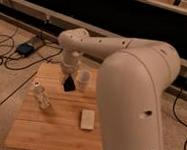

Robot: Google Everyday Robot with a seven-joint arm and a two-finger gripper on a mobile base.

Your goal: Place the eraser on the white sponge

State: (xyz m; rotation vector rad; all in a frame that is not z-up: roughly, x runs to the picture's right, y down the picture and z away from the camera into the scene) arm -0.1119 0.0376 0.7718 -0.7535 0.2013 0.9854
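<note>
The white sponge (pixel 87 119) lies flat on the wooden table (pixel 55 136), right of centre towards the front. My gripper (pixel 68 83) hangs from the white arm (pixel 136 84) over the back middle of the table, just left of a clear plastic cup (pixel 83 80) and behind and left of the sponge. A dark shape shows at the gripper's tip; I cannot tell whether it is the black eraser or part of the gripper. No eraser shows elsewhere on the table.
A small white-capped bottle (pixel 40 96) stands at the table's left. My bulky arm covers the table's right side. Cables and a blue box (pixel 25 48) lie on the floor at the left. A dark wall runs behind.
</note>
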